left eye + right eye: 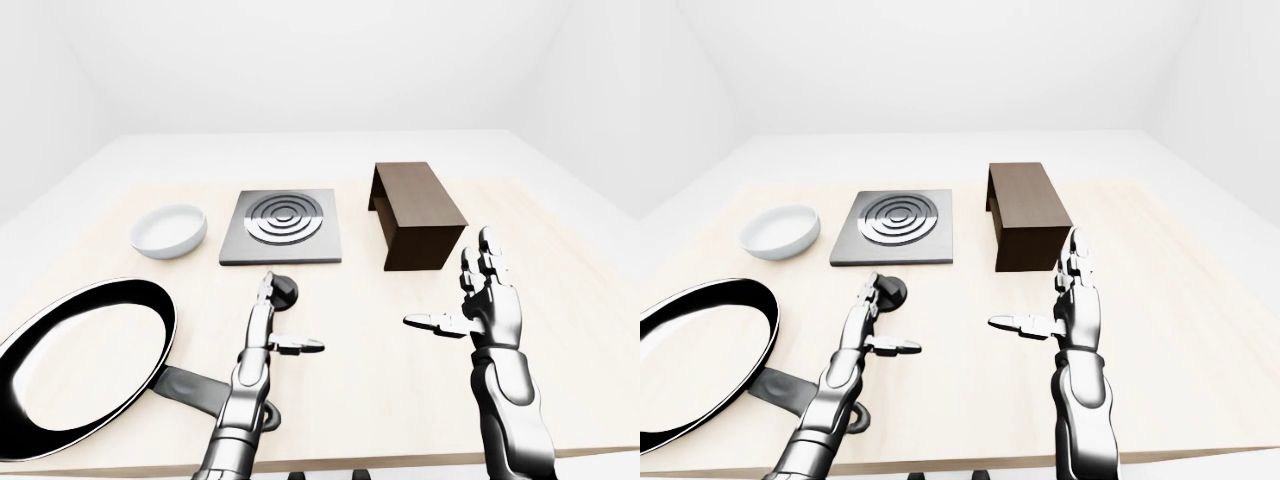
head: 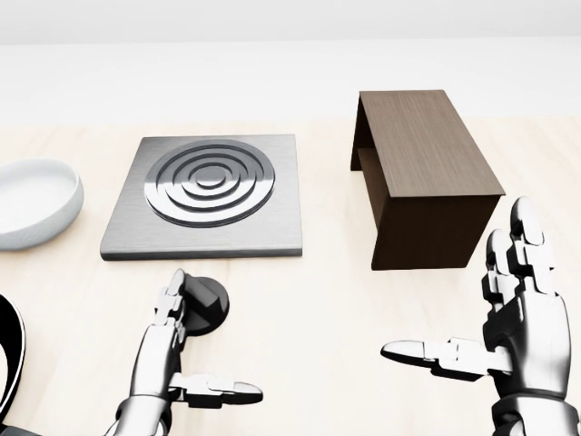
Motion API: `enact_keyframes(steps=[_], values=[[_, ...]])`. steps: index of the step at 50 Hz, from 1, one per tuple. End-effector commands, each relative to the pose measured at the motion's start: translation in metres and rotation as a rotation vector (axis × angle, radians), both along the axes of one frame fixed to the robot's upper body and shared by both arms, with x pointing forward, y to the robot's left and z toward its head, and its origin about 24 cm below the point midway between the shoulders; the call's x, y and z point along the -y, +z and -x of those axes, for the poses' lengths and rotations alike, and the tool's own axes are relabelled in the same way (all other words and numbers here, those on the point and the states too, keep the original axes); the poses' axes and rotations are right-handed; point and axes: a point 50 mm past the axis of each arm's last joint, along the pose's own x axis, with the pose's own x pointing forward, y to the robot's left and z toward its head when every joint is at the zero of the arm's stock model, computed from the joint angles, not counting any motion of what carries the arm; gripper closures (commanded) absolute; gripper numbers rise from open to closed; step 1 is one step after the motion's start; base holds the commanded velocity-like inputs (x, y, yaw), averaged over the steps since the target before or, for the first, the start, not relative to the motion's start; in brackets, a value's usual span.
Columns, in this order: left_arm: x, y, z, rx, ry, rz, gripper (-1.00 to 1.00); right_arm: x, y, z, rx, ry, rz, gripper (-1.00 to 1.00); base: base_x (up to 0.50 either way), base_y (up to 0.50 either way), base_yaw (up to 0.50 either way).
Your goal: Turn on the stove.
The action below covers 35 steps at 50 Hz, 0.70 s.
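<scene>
In the head view, the stove point(image 2: 202, 197), a square metal plate with ring-shaped burner grooves, is seen lying flat on the table point(image 2: 300, 309) at upper left. Just below its lower edge the black knob point(image 2: 207, 305) is found. The left hand point(image 2: 168, 354) is held spread wide, its fingertips point(image 2: 172, 295) overlapping the knob's left side while the thumb is pointed right, apart from it; nothing is gripped. The right hand point(image 2: 508, 327) is held wide open at lower right, palm turned left, below the brown box point(image 2: 422, 177). A white bowl point(image 2: 32, 202) is cut off by the left edge.

In the left-eye view, a black frying pan point(image 1: 85, 365) is shown at lower left, its handle lying beside the left forearm.

In the right-eye view, the same layout is repeated, slightly shifted.
</scene>
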Motion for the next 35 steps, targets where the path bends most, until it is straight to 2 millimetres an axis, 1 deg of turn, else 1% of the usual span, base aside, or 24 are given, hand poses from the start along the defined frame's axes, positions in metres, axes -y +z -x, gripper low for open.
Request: enact_keyframes(steps=[1,4,5,8,9,10,15,24,29,31,34,35], values=[[0.021,0.009,0.011,0.042,-0.093,0.039,-1.0,0.0,0.0,-0.001,-0.001,-0.001,-0.001,-1.0,0.0,0.0,0.0],[0.026,0.015,0.016,0.072,-0.113,0.043,-1.0,0.0,0.0,0.0,0.0,0.0,-0.001,-1.0,0.0,0.0,0.0],[0.031,0.022,0.022,0.103,-0.134,0.05,-1.0,0.0,0.001,0.0,0.001,0.0,0.0,-1.0,0.0,0.0,0.0],[0.034,0.025,0.025,0.117,-0.146,0.054,-1.0,0.0,0.001,0.0,0.001,0.0,0.0,-1.0,0.0,0.0,0.0],[0.072,0.037,0.056,0.148,-0.276,0.062,-1.0,0.0,-0.003,0.001,-0.002,0.001,-0.004,-1.0,0.0,0.0,0.0],[0.075,0.038,0.058,0.148,-0.286,0.061,-1.0,0.0,-0.003,0.001,-0.002,0.002,-0.004,-1.0,0.0,0.0,0.0],[0.078,0.042,0.055,0.153,-0.294,0.06,-1.0,0.0,-0.003,0.0,-0.002,0.001,-0.005,-1.0,0.0,0.0,0.0],[0.08,0.042,0.055,0.15,-0.303,0.062,-1.0,-0.001,-0.002,0.0,-0.002,0.003,-0.005,-1.0,0.0,0.0,0.0],[0.083,0.045,0.047,0.156,-0.308,0.054,-1.0,-0.001,-0.002,-0.001,-0.001,0.004,-0.005,-1.0,0.0,0.0,0.0],[0.081,0.049,0.036,0.164,-0.298,0.053,-1.0,-0.001,-0.001,-0.001,-0.001,0.005,-0.005,-1.0,0.0,0.0,0.0],[0.08,0.053,0.03,0.174,-0.293,0.046,-1.0,-0.001,-0.001,-0.001,-0.001,0.004,-0.005,-1.0,0.0,0.0,0.0],[0.08,0.055,0.024,0.18,-0.289,0.04,-1.0,-0.001,-0.001,-0.001,-0.002,0.006,-0.004,-1.0,0.0,0.0,0.0]])
